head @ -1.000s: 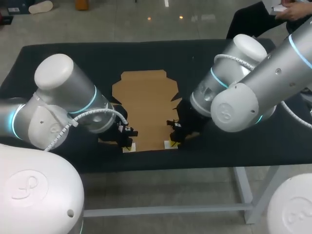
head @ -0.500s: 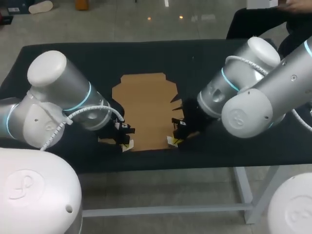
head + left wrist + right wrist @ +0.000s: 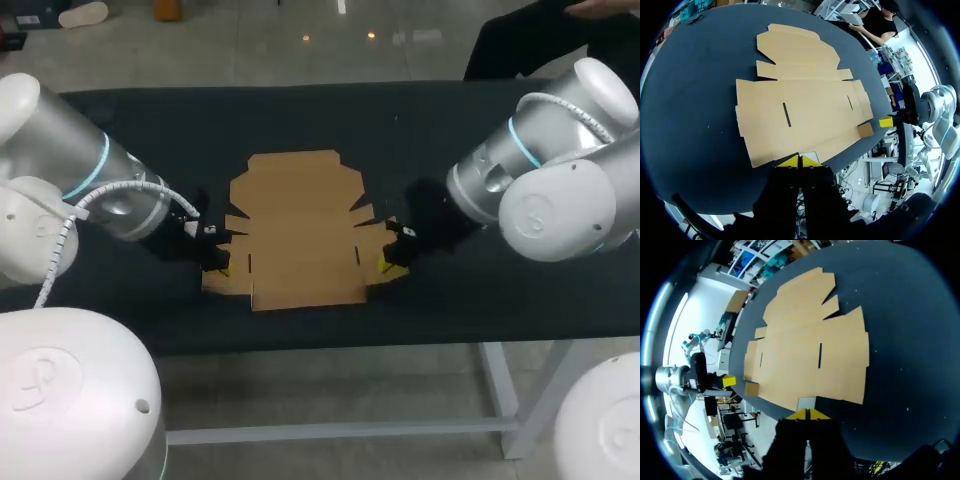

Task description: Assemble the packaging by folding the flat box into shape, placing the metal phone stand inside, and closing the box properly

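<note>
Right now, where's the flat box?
In the head view, the flat box lies unfolded mid-table on the black table, near its front edge, between the left tool and the right tool at its two sides.

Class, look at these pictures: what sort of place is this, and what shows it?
Probably a robotics lab or test bench: a left arm and a right arm flank a flat cardboard box on a black table.
</note>
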{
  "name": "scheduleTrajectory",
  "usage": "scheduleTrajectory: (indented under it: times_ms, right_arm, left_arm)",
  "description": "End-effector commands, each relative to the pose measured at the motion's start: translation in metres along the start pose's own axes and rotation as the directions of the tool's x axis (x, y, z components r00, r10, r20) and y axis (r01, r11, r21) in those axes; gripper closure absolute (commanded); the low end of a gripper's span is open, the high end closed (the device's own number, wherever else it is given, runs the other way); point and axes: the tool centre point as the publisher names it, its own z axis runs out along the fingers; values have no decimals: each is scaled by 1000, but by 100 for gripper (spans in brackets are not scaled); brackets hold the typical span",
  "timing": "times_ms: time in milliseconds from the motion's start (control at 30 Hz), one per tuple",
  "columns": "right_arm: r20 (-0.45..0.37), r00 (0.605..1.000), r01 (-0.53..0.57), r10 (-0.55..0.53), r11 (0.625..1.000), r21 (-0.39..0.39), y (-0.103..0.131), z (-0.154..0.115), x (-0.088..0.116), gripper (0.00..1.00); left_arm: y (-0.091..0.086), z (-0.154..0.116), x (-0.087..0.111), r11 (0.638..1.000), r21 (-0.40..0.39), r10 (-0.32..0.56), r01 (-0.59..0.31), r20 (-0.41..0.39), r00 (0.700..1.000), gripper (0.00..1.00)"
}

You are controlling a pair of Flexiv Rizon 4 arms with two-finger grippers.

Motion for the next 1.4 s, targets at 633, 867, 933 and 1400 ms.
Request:
scheduleTrajectory:
  times_ms: [633,867,933,1400]
  right_arm:
    - [-160,987,-15,15,1000,5,58,-63,-36,100]
    - [-192,981,-26,29,1000,18,71,-56,-53,100]
    - [-192,981,-29,31,999,18,75,-55,-55,100]
    - [-188,982,-21,29,999,40,112,-39,-69,100]
  left_arm:
    - [-64,-34,-39,1000,13,9,-8,-82,997,100]
    - [-82,-27,-53,1000,18,10,-8,-88,996,100]
    - [-88,-26,-55,1000,18,11,-10,-89,996,100]
    - [-125,-13,-80,999,46,11,-6,-103,995,100]
